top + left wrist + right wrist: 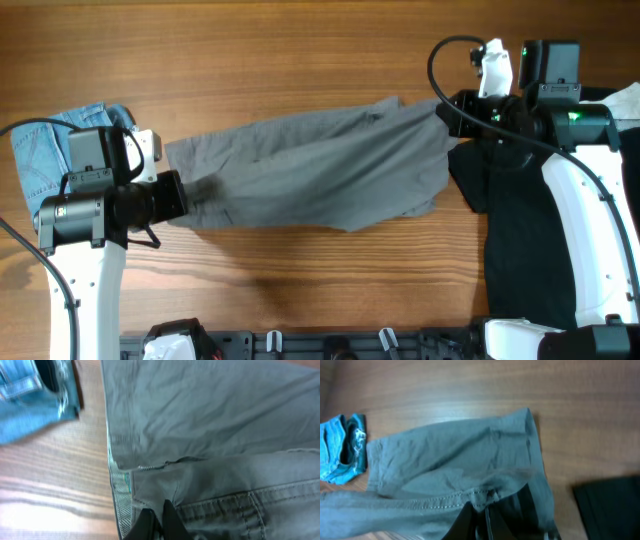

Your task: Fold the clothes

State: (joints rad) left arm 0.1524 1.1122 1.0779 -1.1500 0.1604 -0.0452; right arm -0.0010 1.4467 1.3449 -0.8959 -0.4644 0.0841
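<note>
Matt cloth trousers [310, 165], semi-gloss wood tbl [300, 50]

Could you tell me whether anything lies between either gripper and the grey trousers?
Nothing visible does. The left gripper and the right gripper each pinch one end of the grey trousers. The denim shorts lie beyond the left end and the black garment lies beside the right end, so neither is in between.
</note>
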